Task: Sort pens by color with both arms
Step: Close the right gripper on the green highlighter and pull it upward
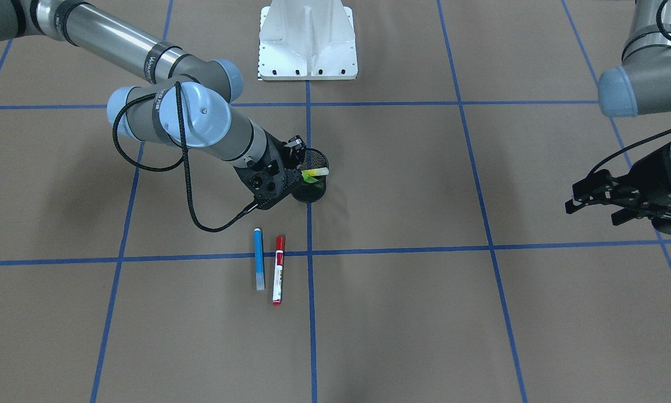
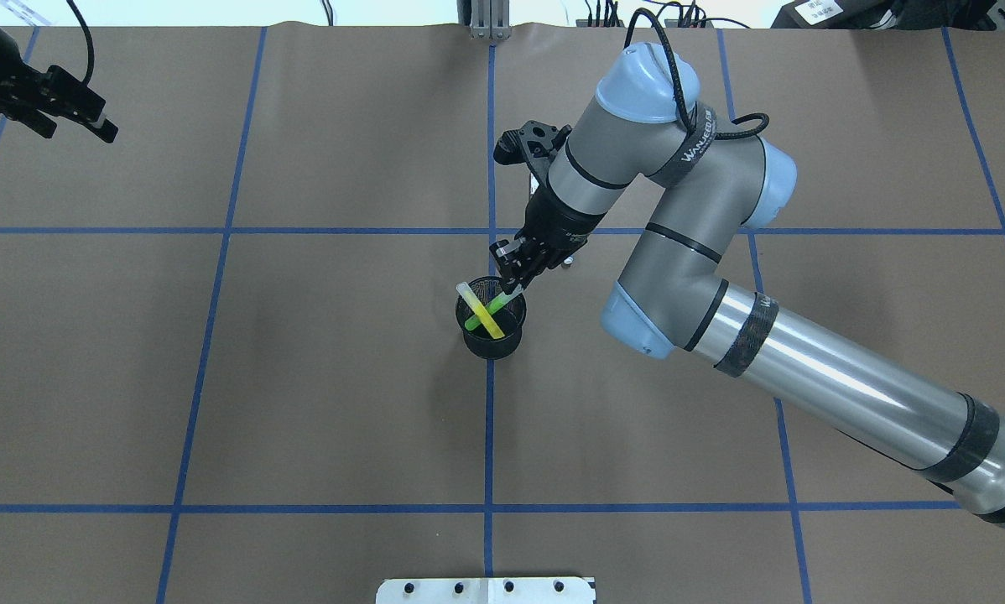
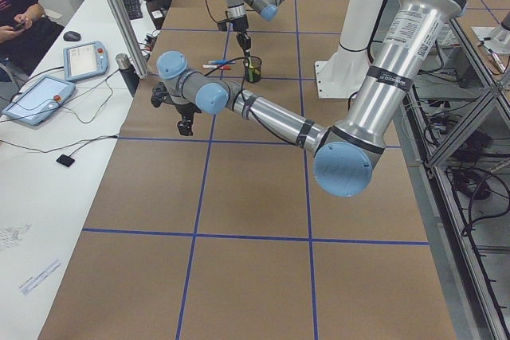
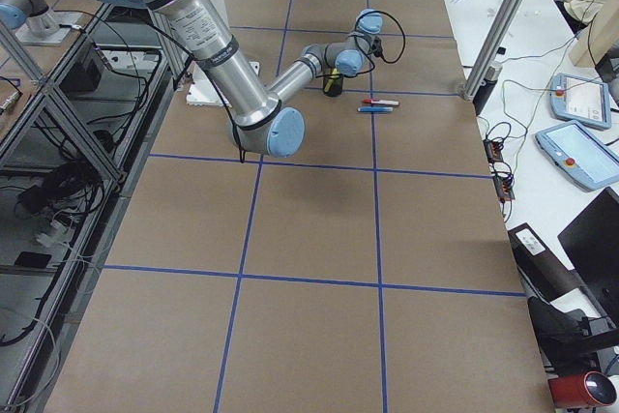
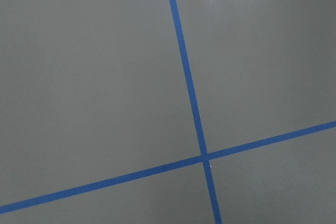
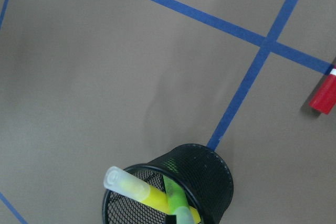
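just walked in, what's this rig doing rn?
Sorting pens. The right gripper is at the black mesh cup, by the green pen's upper end; grip unclear. A yellow highlighter crosses it inside. The blue pen and red-capped pen lie side by side on the table. The left gripper hangs open, far off.

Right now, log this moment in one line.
right fingers at mesh cup rim | green pen, yellow highlighter in cup | blue pen, red-capped pen on table | left fingers open
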